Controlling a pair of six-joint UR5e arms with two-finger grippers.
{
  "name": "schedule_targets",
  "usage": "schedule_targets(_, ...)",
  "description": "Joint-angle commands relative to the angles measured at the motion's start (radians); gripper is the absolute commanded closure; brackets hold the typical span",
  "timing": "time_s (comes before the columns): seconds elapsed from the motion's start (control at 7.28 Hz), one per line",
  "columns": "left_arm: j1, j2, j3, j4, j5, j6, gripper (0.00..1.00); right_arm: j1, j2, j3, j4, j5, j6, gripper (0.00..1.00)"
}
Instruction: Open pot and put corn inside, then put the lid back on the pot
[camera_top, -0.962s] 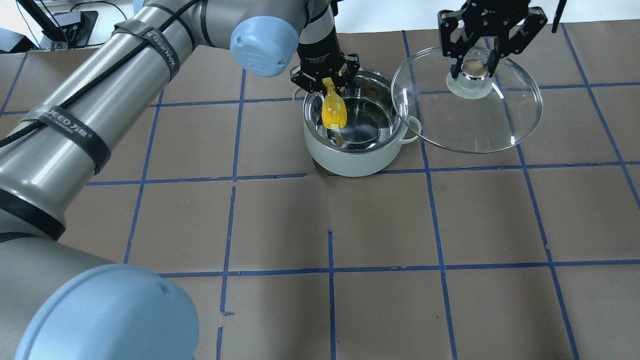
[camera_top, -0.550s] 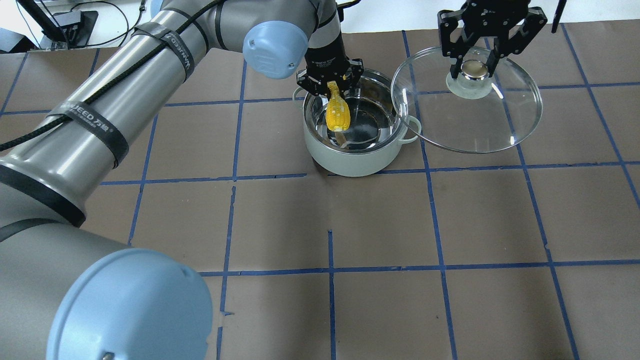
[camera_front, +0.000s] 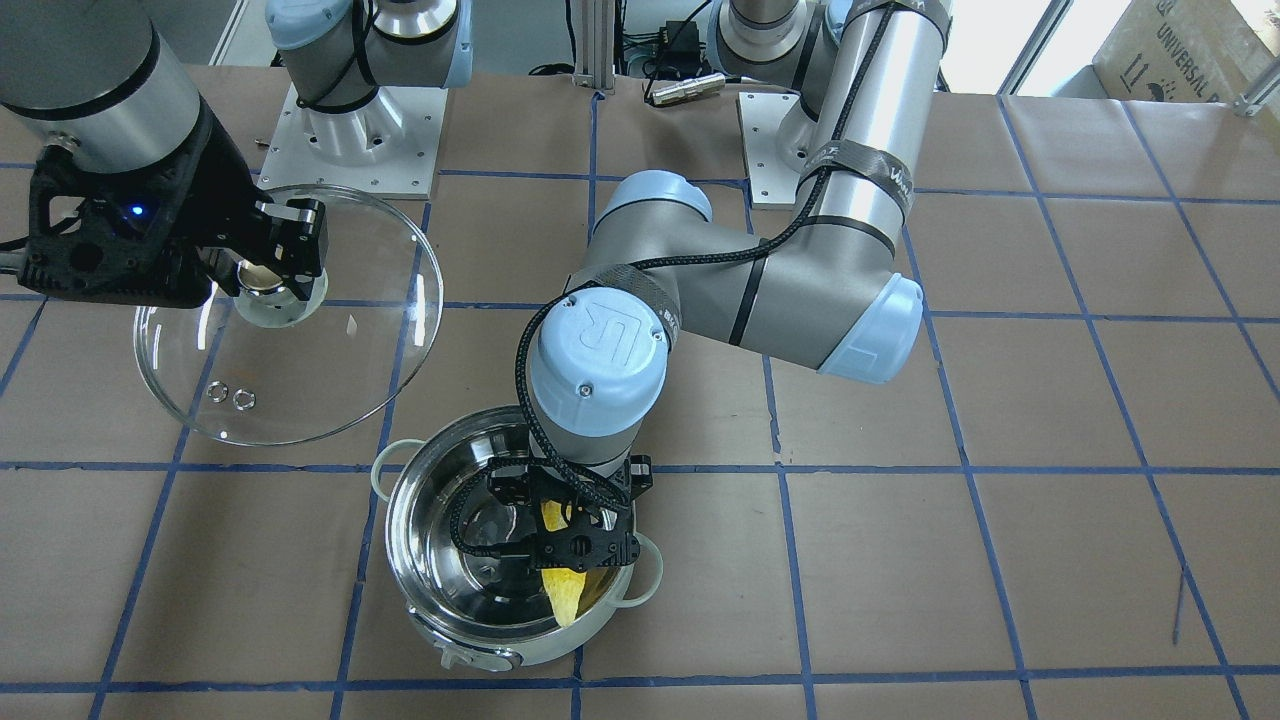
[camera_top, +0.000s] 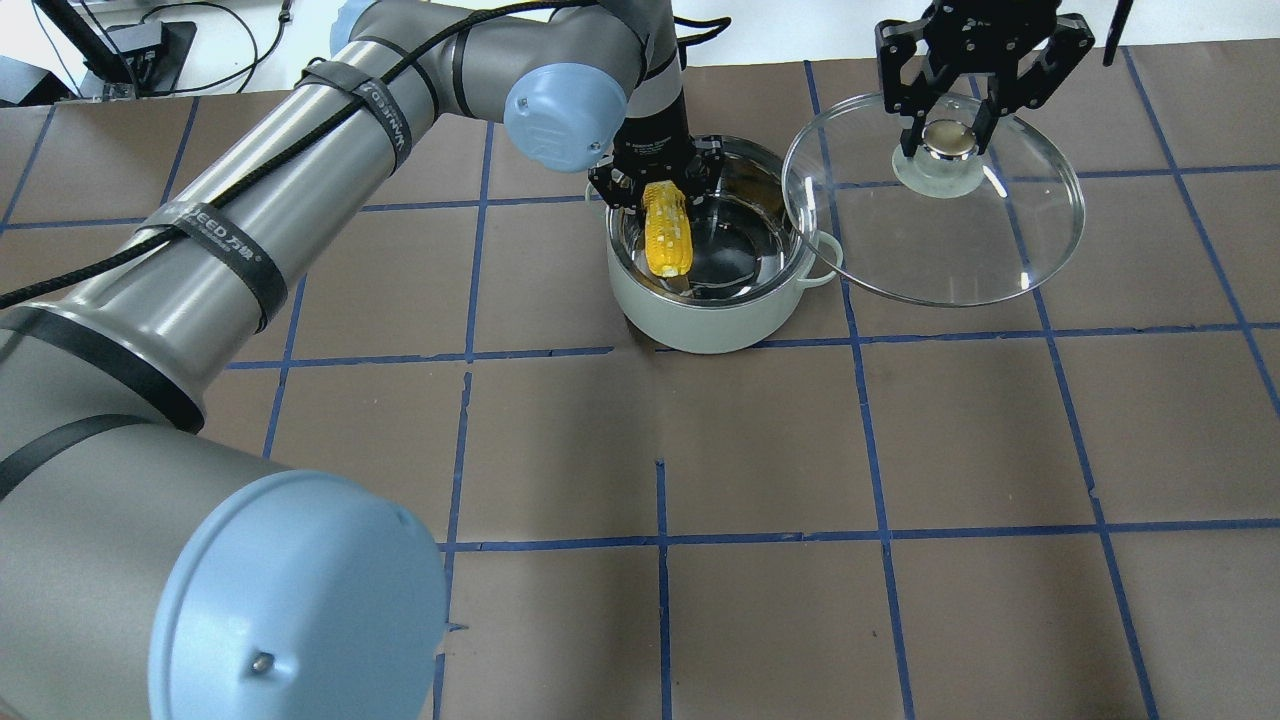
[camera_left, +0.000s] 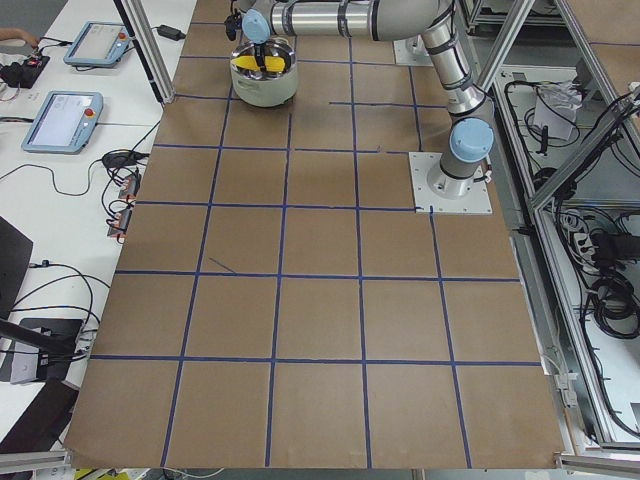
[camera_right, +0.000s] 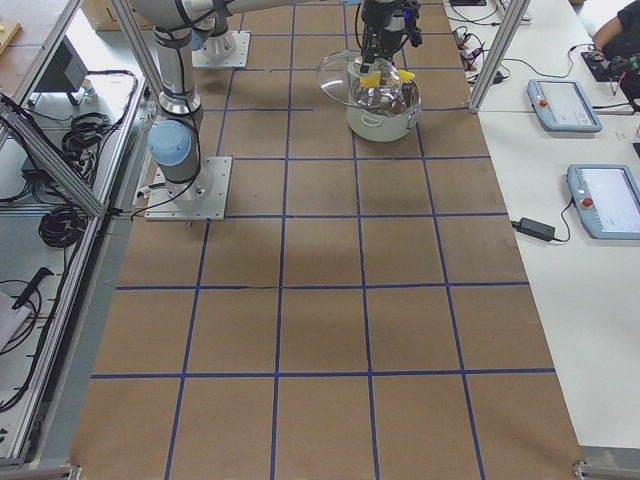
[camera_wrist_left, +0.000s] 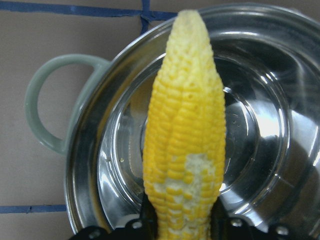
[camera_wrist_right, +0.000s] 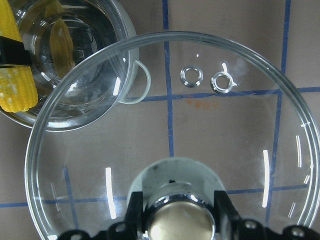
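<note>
The white pot (camera_top: 700, 322) with a shiny steel inside stands open at the table's far middle; it also shows in the front view (camera_front: 455, 575). My left gripper (camera_top: 660, 195) is opening at the thick end of the yellow corn (camera_top: 668, 240) and letting it go inside the pot's left half, tip pointing out over the steel bottom (camera_wrist_left: 260, 150). The corn shows in the left wrist view (camera_wrist_left: 185, 150) and the front view (camera_front: 565, 597). My right gripper (camera_top: 950, 140) is shut on the knob of the clear glass lid (camera_top: 960, 250) and holds it beside the pot's right handle.
The table is brown paper with a blue tape grid (camera_top: 660, 540). The lid's rim overlaps the pot's right handle (camera_wrist_right: 142, 82) as the right wrist view shows it. The arm bases (camera_front: 350, 130) stand at the robot's side of the table.
My left gripper has moved a little farther over the pot and lower, carrying the corn down into it. The right gripper and the lid have not moved.
</note>
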Motion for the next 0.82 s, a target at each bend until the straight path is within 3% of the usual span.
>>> schedule_targets(0.0,0.000,0.029,-0.004,-0.009,0.009,0.012,0.00,0.000,0.001,0.000,0.000,-0.001,-0.002,0.71)
schedule_targets(0.27,0.027,0.093,-0.017,-0.027,0.017,0.063,0.00,-0.002,0.001,0.000,0.000,-0.002,-0.002,0.71)
schedule_targets(0.41,0.071,0.165,-0.040,-0.102,0.070,0.178,0.00,-0.002,0.001,0.000,0.000,-0.002,-0.003,0.71)
schedule_targets(0.69,0.191,0.337,-0.172,-0.182,0.081,0.355,0.00,-0.014,0.001,0.000,0.000,-0.004,-0.011,0.71)
